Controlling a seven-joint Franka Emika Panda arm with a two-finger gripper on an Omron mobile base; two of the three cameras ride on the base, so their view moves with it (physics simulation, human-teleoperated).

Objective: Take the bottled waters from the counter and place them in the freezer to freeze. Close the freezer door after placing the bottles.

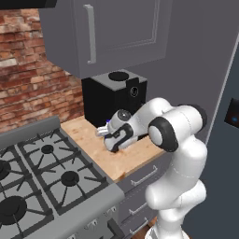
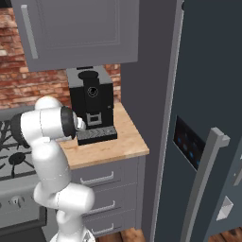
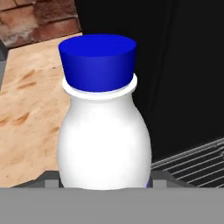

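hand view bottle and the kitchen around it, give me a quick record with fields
bottle: white bottle with a blue cap, upright, close in front of the hand camera
fingers: gripper down at the counter; dark fingers flank the bottle's base, contact unclear
surface: light wood counter
behind bottle: black coffee machine with drip grate
left of counter: gas stove
freezer door: dispenser-panel door closed
task stage: bottle not yet lifted
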